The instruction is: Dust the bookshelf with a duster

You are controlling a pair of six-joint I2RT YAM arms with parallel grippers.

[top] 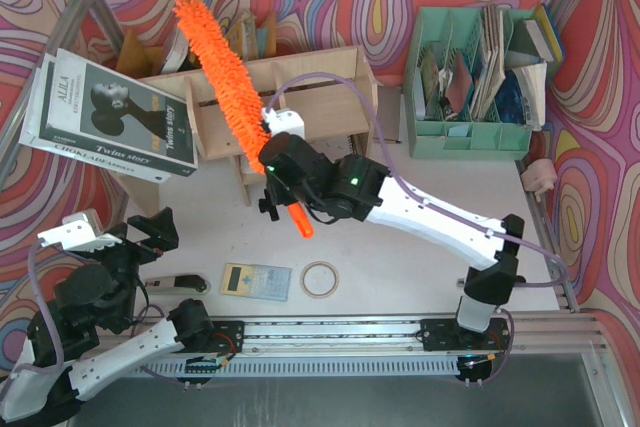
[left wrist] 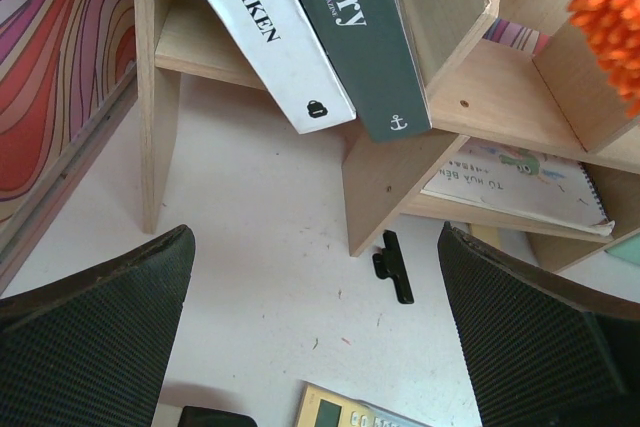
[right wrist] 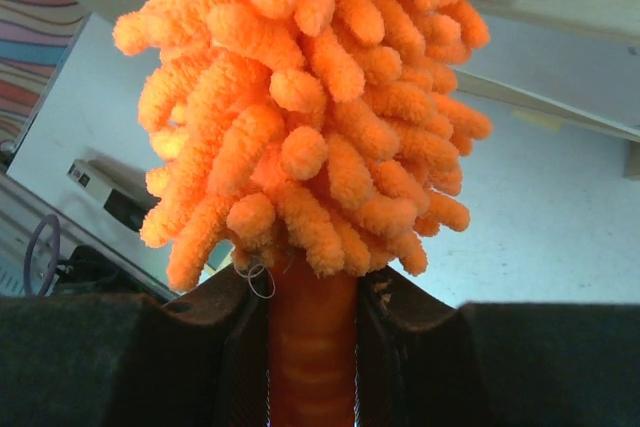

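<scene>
One duster (top: 225, 67), handle clamped in the right hand (right wrist: 312, 332), fluffy head slanting across the top of the one bookshelf (top: 320, 97); one left hand (left wrist: 320, 337), spread wide and empty, in front of the bookshelf's left end. Risk: a leftward sweep may topple the two books (top: 110, 117) leaning loosely out of that end. One calculator (top: 255, 279) and one tape ring (top: 320, 278) lie in front of the bookshelf.

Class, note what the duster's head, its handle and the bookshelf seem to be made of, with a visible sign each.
Duster head: soft microfibre, likely; fuzzy noodle-like strands. Handle: smooth plastic, probably; slight sheen. Bookshelf: pale unpainted wood, matte, perhaps plywood; faint grain shows.
</scene>
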